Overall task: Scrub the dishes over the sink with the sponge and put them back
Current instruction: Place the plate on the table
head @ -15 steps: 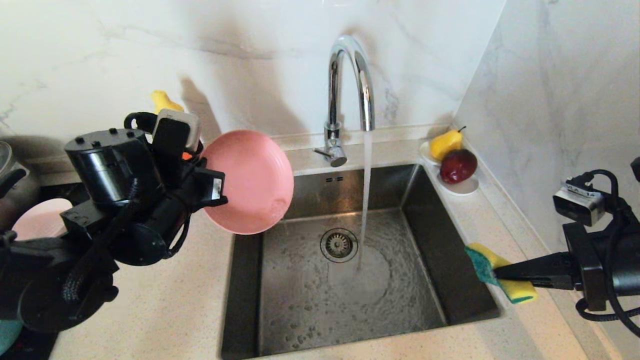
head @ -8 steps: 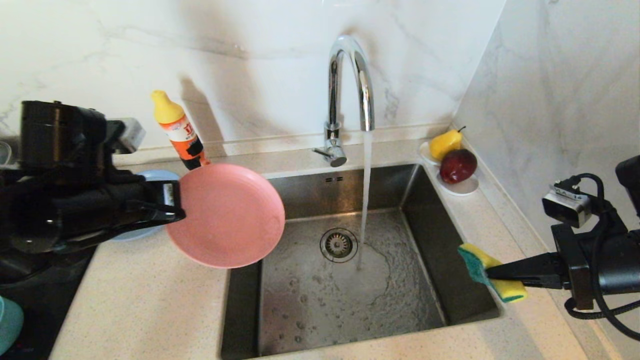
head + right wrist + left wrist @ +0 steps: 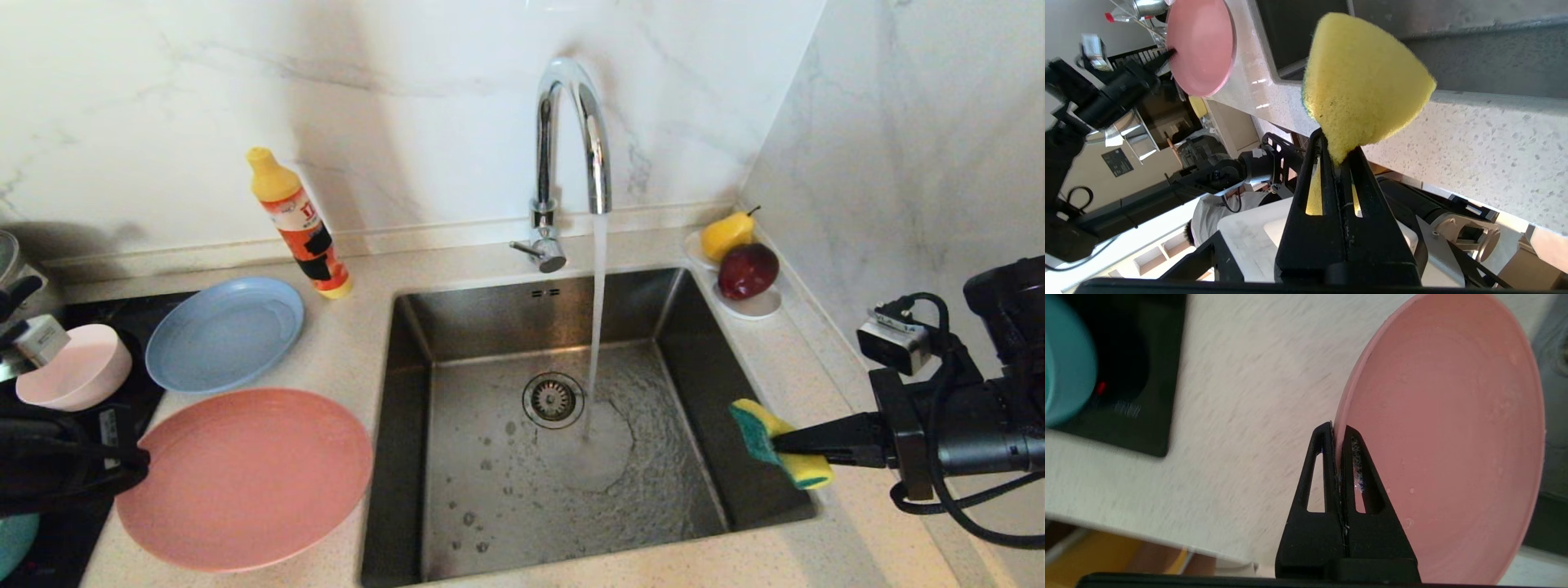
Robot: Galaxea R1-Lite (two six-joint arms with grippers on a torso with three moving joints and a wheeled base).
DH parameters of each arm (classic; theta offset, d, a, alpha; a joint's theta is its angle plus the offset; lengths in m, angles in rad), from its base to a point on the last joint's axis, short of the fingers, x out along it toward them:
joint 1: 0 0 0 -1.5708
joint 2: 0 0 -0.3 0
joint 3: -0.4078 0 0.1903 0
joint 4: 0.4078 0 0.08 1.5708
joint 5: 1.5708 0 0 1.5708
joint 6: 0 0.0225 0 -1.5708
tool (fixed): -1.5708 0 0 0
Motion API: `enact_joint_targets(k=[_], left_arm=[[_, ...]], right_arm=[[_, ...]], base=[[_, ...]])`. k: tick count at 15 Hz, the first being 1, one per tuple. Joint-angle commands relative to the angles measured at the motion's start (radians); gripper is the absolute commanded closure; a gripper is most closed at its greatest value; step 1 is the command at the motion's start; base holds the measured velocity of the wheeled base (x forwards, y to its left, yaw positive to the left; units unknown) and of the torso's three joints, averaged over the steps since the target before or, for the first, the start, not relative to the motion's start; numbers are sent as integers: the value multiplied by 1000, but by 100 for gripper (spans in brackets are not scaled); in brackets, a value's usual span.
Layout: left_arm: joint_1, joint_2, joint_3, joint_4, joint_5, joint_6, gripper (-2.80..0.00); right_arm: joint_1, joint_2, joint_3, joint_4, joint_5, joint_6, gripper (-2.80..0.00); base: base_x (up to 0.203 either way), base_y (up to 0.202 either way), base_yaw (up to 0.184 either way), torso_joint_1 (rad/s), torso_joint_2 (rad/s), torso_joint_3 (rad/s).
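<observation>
The salmon-pink plate (image 3: 245, 478) lies about level, low over the counter left of the sink (image 3: 506, 506); I cannot tell whether it rests there. My left gripper (image 3: 143, 474) is shut on its left rim, and the left wrist view shows both fingers pinching the plate (image 3: 1445, 437) at its edge (image 3: 1336, 430). My right gripper (image 3: 775, 445) is shut on the yellow-and-green sponge (image 3: 747, 425) above the sink's right rim; the sponge (image 3: 1363, 81) bulges out of the closed jaws (image 3: 1337, 153). The grey-blue plate (image 3: 224, 335), pale pink bowl (image 3: 73, 367) and teal bowl (image 3: 12, 543) sit at the left.
Water runs from the chrome faucet (image 3: 571, 122) into the basin beside the drain (image 3: 553, 400). A detergent bottle (image 3: 298, 224) stands behind the blue plate. A white fruit dish (image 3: 759, 304) with a pear and a red fruit sits back right. A black cooktop (image 3: 82, 523) lies far left.
My left arm has swung the pink plate from upright by the sink's left edge leftward and down to level over the counter. The right gripper with the sponge has edged toward the sink.
</observation>
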State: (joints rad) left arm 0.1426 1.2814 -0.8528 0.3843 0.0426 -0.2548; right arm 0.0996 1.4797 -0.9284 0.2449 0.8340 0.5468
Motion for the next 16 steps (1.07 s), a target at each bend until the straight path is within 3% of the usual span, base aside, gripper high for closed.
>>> enact_joint_targets(k=[1,4,6,8,12,16], left_arm=[[63,-16,37,-7,-8,0,0],[155,-13,92,-108,-44,11,0],[209,-3,152,-151,-61,62,0],[246,38,196,-261,-81,71,0],[347,159,211,-386,-134,74,0],[390,231,215,-446,-162,77,0]], right_arm=[[1,35,-3,-4,6,2,0],[0,51,-3,-13,7,2,0],[0,59,-1,-24,7,2,0],[0,66,-4,-26,24,2,0],[0,86,-12,-26,28,2,0],[0,100,-26,-26,28,2,0]], base=[[0,0,0,0,0,0],[0,0,0,0,0,0],[0,0,0,0,0,0],[0,0,0,0,0,0],[0,0,0,0,0,0],[0,0,0,0,0,0]])
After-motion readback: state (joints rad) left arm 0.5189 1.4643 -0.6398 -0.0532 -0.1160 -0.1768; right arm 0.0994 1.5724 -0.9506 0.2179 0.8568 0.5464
